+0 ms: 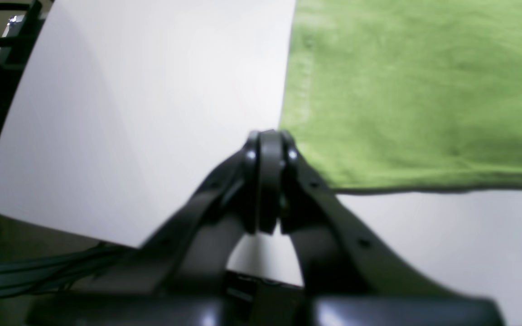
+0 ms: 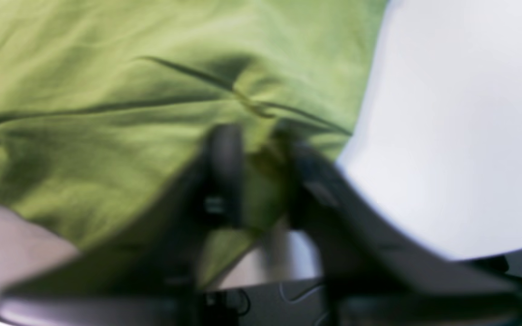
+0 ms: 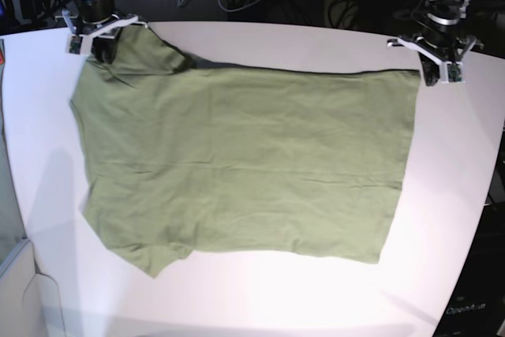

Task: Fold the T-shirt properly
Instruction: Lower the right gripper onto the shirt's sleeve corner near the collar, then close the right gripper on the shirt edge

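Base view: shirt [image 3: 245,163] laid flat, long axis left-right; right fingers [image 3: 101,46] part open at far-left sleeve, left fingers [image 3: 442,73] pressed together beside far-right hem.

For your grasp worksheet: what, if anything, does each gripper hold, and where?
Right gripper: holds nothing yet, part open at the T-shirt's far sleeve corner. Left gripper: shut at the hem corner; hold cannot be told.

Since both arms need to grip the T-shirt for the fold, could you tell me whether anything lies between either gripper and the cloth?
Nothing visible does. The right gripper is already at the T-shirt fabric near a sleeve. The left gripper, jaws shut, sits at the shirt's corner by the hem, with only bare table beside it.
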You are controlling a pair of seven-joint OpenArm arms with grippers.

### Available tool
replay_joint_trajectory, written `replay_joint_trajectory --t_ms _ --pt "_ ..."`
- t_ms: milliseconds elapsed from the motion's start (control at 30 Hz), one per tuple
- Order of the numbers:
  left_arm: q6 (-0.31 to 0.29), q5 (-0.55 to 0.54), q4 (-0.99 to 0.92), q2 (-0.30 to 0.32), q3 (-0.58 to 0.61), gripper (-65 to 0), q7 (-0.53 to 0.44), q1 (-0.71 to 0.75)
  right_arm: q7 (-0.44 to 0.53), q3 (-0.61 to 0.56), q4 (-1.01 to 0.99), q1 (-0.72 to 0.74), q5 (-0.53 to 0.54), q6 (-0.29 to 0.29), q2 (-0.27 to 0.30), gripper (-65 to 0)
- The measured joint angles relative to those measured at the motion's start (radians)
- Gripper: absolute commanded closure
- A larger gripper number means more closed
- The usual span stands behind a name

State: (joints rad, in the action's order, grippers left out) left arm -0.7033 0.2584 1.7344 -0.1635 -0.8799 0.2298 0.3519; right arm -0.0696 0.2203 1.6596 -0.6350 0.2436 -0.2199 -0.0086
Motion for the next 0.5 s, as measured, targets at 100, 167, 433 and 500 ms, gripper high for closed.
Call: replay_joint_trajectory --t_ms 100,167,433,500 --pt "0.000 0.000 0.000 0.000 0.000 -0.6 0.000 0.000 0.002 0.000 0.000 0.013 -0.001 0.000 0.000 -0.4" --pt "0.000 0.000 0.000 0.000 0.000 -0.6 0.000 0.000 0.002 0.000 0.000 0.014 -0.001 0.000 0.000 -0.4" --pt "0.000 0.000 0.000 0.000 -0.001 -0.6 0.000 0.000 0.002 0.005 0.009 0.003 -0.002 0.002 0.000 -4.5" --pt "0.000 0.000 0.000 0.000 -0.001 -0.6 0.000 0.000 0.002 0.007 0.009 0.001 -0.003 0.002 0.001 -13.6"
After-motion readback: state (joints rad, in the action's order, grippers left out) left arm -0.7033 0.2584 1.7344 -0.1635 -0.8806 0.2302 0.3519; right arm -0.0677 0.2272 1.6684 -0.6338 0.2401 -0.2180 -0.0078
